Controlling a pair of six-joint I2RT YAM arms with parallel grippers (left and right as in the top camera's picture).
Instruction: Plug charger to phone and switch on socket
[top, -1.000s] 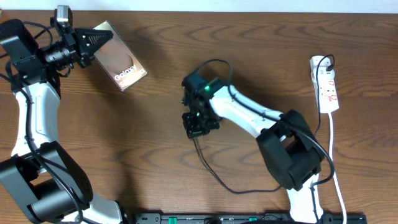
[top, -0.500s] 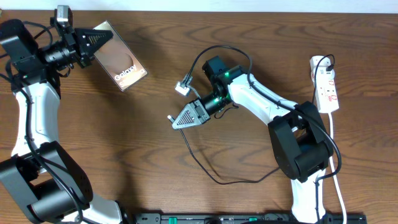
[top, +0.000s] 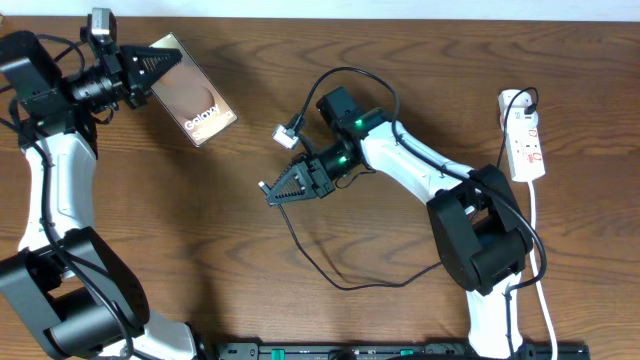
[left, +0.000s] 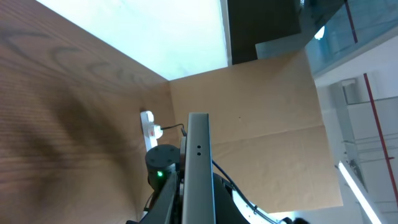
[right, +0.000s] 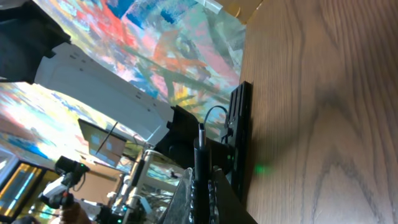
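My left gripper (top: 150, 72) is shut on one end of the phone (top: 195, 100) at the far left and holds it tilted, screen up. In the left wrist view the phone's grey edge (left: 198, 155) stands between the fingers (left: 198, 214). My right gripper (top: 280, 189) is at mid-table, pointing left, and is shut on the charger near its tip. The black cable (top: 310, 255) trails down and loops to the right. In the right wrist view the black plug (right: 200, 155) sticks out of the shut jaws (right: 202, 186). The white socket (top: 525, 135) lies at the far right and also shows in the left wrist view (left: 148, 127).
The socket's white cord (top: 535, 230) runs down along the right side past the right arm's base. A black bar (top: 400, 352) lies along the table's front edge. Bare wood lies between the phone and the right gripper.
My right gripper has lifted the charger end off the table, turned to point left and moved left toward the phone. The left arm and phone have not moved.
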